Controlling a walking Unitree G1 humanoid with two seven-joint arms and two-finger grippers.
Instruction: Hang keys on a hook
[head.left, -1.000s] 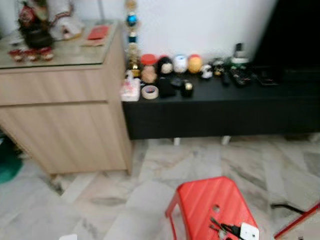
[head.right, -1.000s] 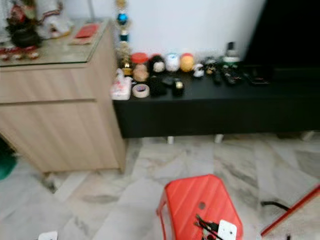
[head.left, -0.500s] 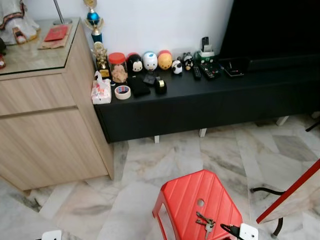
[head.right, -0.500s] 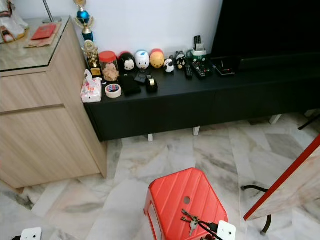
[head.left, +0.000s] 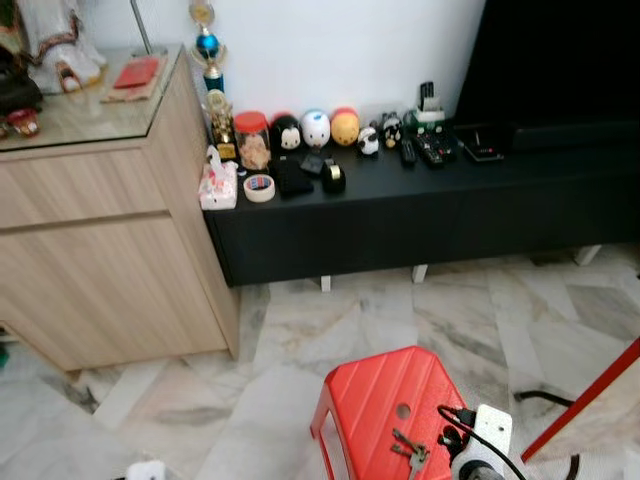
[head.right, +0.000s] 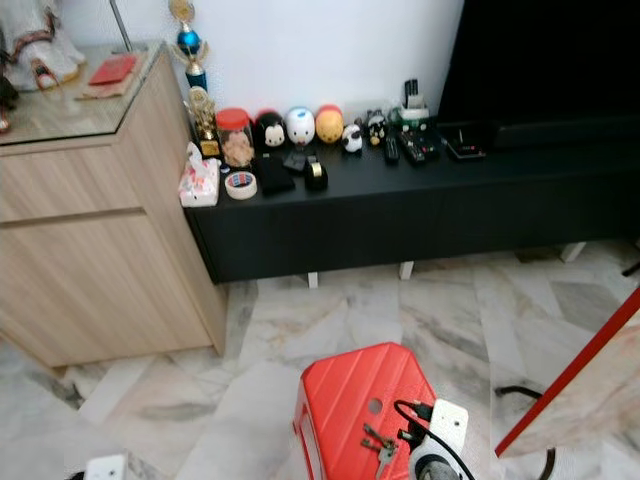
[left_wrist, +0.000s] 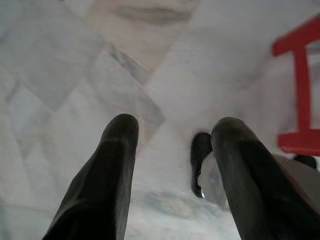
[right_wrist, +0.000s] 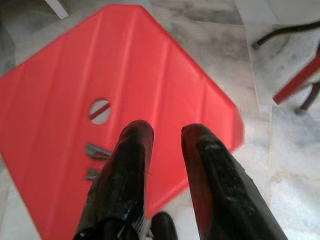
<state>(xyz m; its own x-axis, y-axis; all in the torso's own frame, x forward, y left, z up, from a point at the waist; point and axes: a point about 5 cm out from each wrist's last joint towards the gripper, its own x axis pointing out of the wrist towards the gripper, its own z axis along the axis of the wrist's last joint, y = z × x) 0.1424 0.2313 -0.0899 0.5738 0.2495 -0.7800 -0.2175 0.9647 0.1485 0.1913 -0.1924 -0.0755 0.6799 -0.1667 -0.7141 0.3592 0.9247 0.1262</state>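
My right end effector (right_wrist: 165, 135), fingers apart, hovers over the red stool (right_wrist: 150, 60); the keys (right_wrist: 95, 160) look light, loose, slippery—I'd pinch the ring.

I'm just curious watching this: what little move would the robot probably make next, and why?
Probably lower the right gripper onto the keys. They lie loose on the red stool, and its open fingers hover just above the seat beside them, holding nothing.
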